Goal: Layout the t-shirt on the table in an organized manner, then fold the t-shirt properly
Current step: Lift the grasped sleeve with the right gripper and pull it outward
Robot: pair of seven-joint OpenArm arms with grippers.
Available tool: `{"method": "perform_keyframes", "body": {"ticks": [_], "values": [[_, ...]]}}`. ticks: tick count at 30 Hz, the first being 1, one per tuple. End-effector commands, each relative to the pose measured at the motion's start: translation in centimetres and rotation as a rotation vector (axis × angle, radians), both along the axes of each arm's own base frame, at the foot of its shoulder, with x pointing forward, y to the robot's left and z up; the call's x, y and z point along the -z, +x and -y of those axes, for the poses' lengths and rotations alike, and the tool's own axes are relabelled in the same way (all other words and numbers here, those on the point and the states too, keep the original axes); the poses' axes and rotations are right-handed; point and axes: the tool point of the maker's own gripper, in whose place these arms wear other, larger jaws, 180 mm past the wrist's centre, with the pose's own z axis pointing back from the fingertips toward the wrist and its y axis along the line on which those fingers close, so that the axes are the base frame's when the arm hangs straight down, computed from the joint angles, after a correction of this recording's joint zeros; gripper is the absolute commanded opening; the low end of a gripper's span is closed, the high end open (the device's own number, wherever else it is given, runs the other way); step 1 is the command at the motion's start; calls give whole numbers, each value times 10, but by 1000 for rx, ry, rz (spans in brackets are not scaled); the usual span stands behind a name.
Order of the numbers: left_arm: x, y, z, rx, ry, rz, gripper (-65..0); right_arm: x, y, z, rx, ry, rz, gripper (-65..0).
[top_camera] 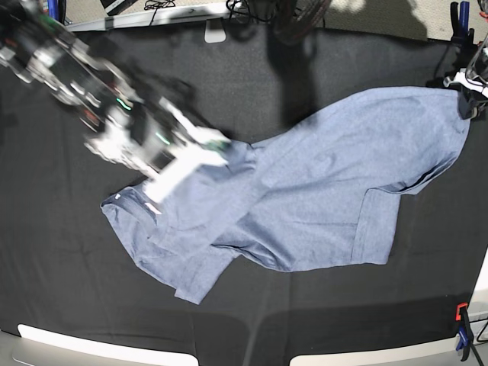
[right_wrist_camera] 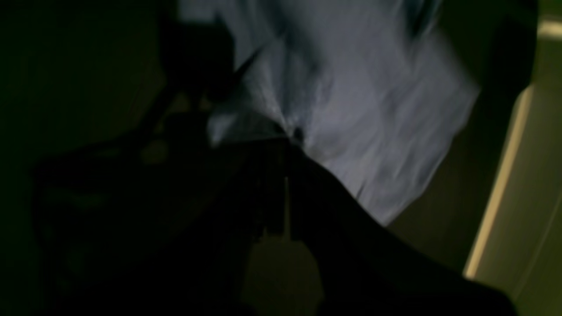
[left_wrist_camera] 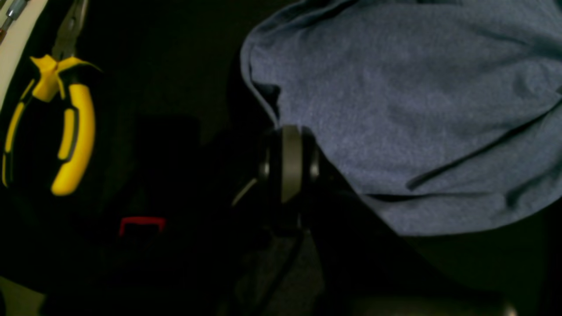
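Nearest to the base camera, at the front edge of the table (top_camera: 61, 290), there is bare black cloth, and an orange and blue clamp (top_camera: 462, 329) sits at the front right corner.

A little further in lies the t-shirt (top_camera: 320, 191). It is light blue-grey and it is spread across the middle of the table, from the left-centre to the far right corner, with many wrinkles. One part near the front left is folded over itself, and a sleeve hangs toward the front near the right of centre. No lettering shows on the side that faces up.

The right gripper (top_camera: 217, 149) is over the left half of the table, and its arm is blurred in the base view. Its jaws are closed on the cloth of the t-shirt at the upper left edge of the garment; in the right wrist view the fabric gathers in creases toward the fingertips (right_wrist_camera: 297, 134).

The left gripper (top_camera: 467, 95) is at the far right corner of the table. It is closed, and it pinches the corner of the t-shirt there. In the left wrist view the cloth runs from the gripper's dark finger (left_wrist_camera: 290, 162), and yellow-handled pliers (left_wrist_camera: 66, 118) lie beside the table edge.

Another clamp (top_camera: 460, 17) stands at the far right edge.
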Motion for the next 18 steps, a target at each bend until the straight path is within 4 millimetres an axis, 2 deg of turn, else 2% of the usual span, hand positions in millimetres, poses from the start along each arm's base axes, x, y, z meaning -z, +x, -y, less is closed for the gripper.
{"method": "perform_keyframes", "body": {"ticks": [1, 6, 8, 11, 18], "values": [[-10, 3, -4, 12, 17, 27, -650, -10, -3, 6, -12, -1, 20, -650], [-6, -6, -4, 12, 17, 3, -650, -21, -44, 43, -1, -55, -6, -650], [-4, -8, -5, 13, 30, -10, -650, -33, -58, 48, 2, -41, -8, -650], [-2, -10, -7, 15, 53, -26, -650, -46, -88, 44, 7, 16, -77, -650], [-2, -10, -7, 15, 52, -24, -650, -28, -142, 71, 107, -19, -255, -650]]}}
